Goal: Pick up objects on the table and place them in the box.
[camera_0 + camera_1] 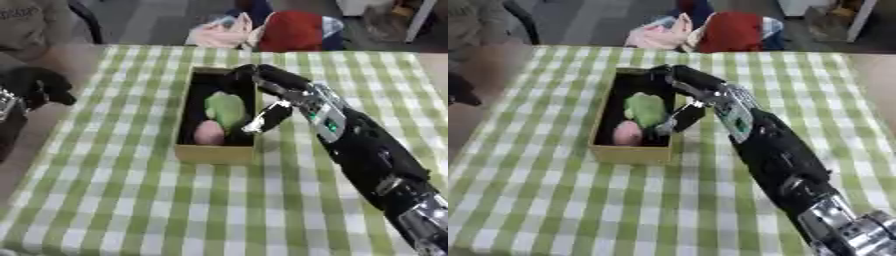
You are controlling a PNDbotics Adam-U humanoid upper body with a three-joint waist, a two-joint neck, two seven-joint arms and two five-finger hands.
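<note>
We've got a shallow rectangular cardboard box (214, 152), tan outside, dark inside, sitting mid-table on the green-and-white checked tablecloth (131, 210). Inside it we count 2 items: a pale green, rounded, leafy-looking object (227, 109) approx. in the middle, and a smaller pink rounded object (209, 133) just beside it at the near end, touching or nearly so. Can't make out what either is beyond colour and shape.

Handling, as we judge it: both look small and light. The green one seems soft and a bit floppy, so we'd take it across its widest part. The pink one looks smooth and round, maybe prone to rolling, so best pinched across the middle. The box looks stiff enough to stay put, but light, so a nudge on its wall could shift it.

Our right hand (267, 92) reaches over the box's right wall and far end, fingers curved down toward the inside, thumb hanging near the green object. We can't tell whether anything is pinched between them. It reads to us as a release or a withdrawal, but that's a guess.

Our left hand (39, 85) shows at the left edge, off the cloth, dark and bunched; finger state unclear.

No other loose objects visible on the cloth, so the job looks close to done.
</note>
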